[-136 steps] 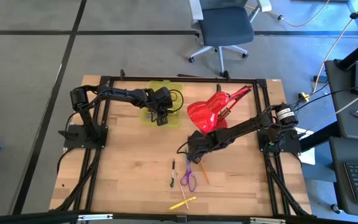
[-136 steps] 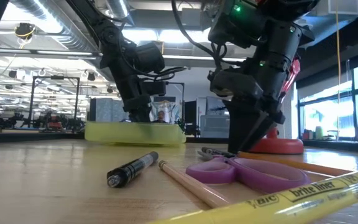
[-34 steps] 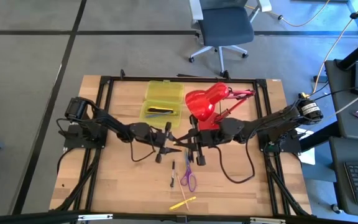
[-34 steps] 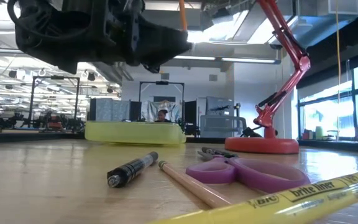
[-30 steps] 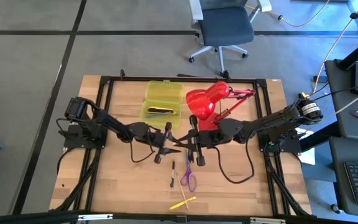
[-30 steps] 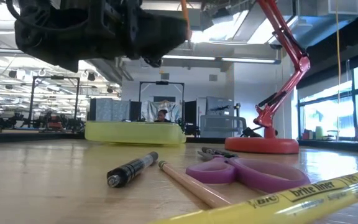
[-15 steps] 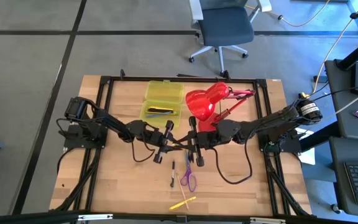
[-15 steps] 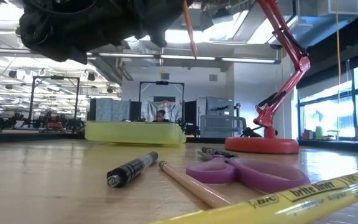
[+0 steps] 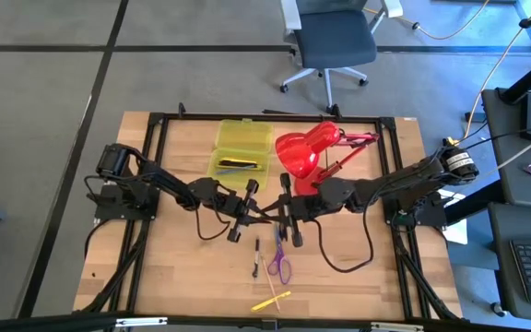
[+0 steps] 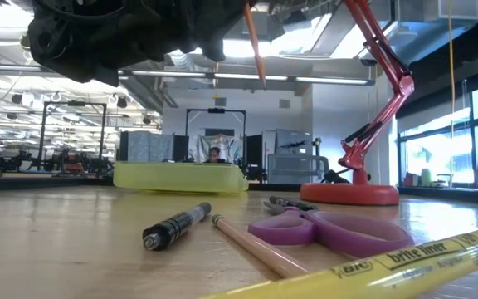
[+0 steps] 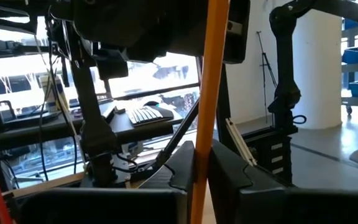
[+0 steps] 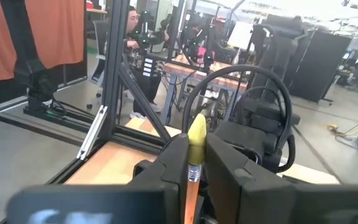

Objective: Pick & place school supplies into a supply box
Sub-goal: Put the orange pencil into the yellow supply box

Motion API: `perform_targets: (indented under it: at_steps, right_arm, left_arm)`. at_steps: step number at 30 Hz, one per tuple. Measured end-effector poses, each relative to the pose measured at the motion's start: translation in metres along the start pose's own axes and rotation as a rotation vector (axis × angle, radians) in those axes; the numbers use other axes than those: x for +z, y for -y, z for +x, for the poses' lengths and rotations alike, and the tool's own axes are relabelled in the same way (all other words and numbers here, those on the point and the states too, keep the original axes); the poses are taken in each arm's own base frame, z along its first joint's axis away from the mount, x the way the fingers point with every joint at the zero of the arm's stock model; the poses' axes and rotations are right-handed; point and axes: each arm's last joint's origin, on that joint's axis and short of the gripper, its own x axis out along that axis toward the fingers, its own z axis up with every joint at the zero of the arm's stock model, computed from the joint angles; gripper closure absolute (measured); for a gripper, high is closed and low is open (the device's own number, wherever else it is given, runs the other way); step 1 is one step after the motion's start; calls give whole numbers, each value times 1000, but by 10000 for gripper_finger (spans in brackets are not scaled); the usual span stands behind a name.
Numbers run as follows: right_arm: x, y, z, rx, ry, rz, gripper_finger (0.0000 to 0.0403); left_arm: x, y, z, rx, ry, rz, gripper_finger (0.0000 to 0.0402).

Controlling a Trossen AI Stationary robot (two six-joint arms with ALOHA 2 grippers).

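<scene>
Nearest, short of the supply box (image 9: 241,152): yellow highlighter (image 9: 271,301), purple scissors (image 9: 280,265), pencil (image 10: 247,244), black marker (image 9: 256,248), all left on the surface (image 9: 182,277). Mid-air above them, orange pencil (image 11: 209,93) pinched by left hand (image 9: 245,208) and right hand (image 9: 282,213) together. Farthest, open box holding a dark pen (image 9: 235,164) and a blue pen.

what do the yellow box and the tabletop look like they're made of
Box: looks like translucent yellow-green plastic with a smooth finish; in the high view a dark pen shows inside it.
Tabletop: light wood in glued strips, like butcher block, going by the parallel grain lines; it looks matte, with a faint sheen in the low view.
</scene>
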Motion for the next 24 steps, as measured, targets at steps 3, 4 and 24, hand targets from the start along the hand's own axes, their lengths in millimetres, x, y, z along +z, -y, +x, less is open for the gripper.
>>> perform_targets:
  at_steps: [3,4,24]
  right_arm:
    - [-4,-1,0,8,-34,16,320]
    - [-5,-1,0,11,-46,15,309]
    - [-30,-1,-26,-104,-504,204,211]
  left_arm:
    - [1,0,0,3,14,0,387]
    - [2,0,0,4,17,1,387]
    - [-1,-50,-21,135,-251,-152,386]
